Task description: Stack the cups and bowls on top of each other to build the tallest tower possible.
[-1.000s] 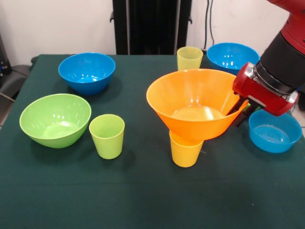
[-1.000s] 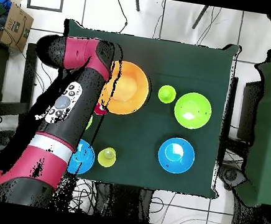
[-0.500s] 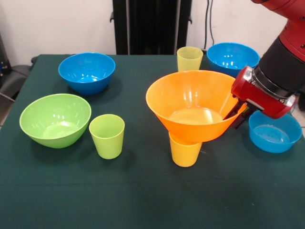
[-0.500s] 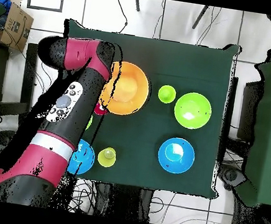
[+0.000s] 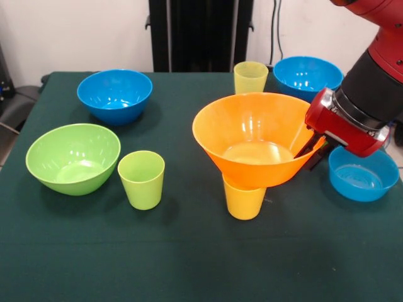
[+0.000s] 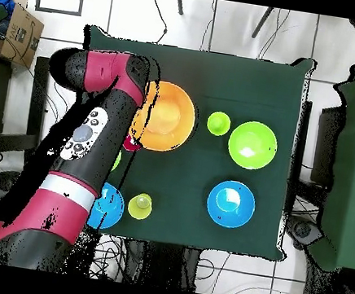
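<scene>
A: Table (image 5: pixel 189 264), dark green cloth, holds everything. Largest item is the orange bowl (image 5: pixel 252 135): upright, perched on the mouth of the bright yellow cup (image 5: pixel 244 200), near centre-right in the front view. Empty inside.

B: Why is it held like that?

A: Judgement: wide bowl on a narrow cup is a shaky footing. The gripper (image 5: pixel 310 146) sits at the bowl's right rim, one dark finger inside the wall and one outside, so the fingers look clamped on the rim, probably steadying or settling the bowl. Overhead view places the gripper (image 6: pixel 137 139) at the same rim.

B: Next size down?

A: Large lime green bowl (image 5: pixel 72 157), near left, empty, open side up. Then the two medium blue bowls: one far left (image 5: pixel 114 94), one far right (image 5: pixel 307 74), both empty. Small shallow blue bowl (image 5: pixel 363 173) lies right of the gripper's fingers, just beside the wrist, empty.

B: Cups?

A: Lime green cup (image 5: pixel 141 179) stands just right of the lime bowl, apart from it. Pale yellow cup (image 5: pixel 250 77) stands far centre, behind the orange bowl. Both upright, nothing inside.

B: Tower status?

A: Two pieces only. Red cup and small green bowl not identifiable.
</scene>
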Controlling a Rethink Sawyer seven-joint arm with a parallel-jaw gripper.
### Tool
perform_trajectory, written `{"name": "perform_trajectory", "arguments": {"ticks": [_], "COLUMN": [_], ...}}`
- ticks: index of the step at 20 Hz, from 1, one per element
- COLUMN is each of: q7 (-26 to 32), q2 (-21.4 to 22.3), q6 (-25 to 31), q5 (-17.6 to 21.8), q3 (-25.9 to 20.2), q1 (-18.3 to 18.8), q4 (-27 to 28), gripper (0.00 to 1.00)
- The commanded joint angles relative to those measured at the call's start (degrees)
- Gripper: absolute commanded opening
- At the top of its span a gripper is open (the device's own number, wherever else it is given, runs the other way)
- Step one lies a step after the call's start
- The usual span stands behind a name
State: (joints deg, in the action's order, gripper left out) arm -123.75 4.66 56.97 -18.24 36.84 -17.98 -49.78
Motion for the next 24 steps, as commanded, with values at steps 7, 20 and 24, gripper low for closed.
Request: {"name": "perform_trajectory", "arguments": {"ticks": [7,20,24], "q7": [-10.28,-9.28,-9.07], "q2": [1.24,1.65,1.82], "q6": [-0.34,-0.24,-0.21], "q5": [1.33,1.56,1.69], "q3": [-2.81,-2.78,-2.72], "q1": [-0.15,0.09,0.03], "q4": [-2.97,-3.21,-3.39], "gripper": [0.00,0.00,0.00]}}
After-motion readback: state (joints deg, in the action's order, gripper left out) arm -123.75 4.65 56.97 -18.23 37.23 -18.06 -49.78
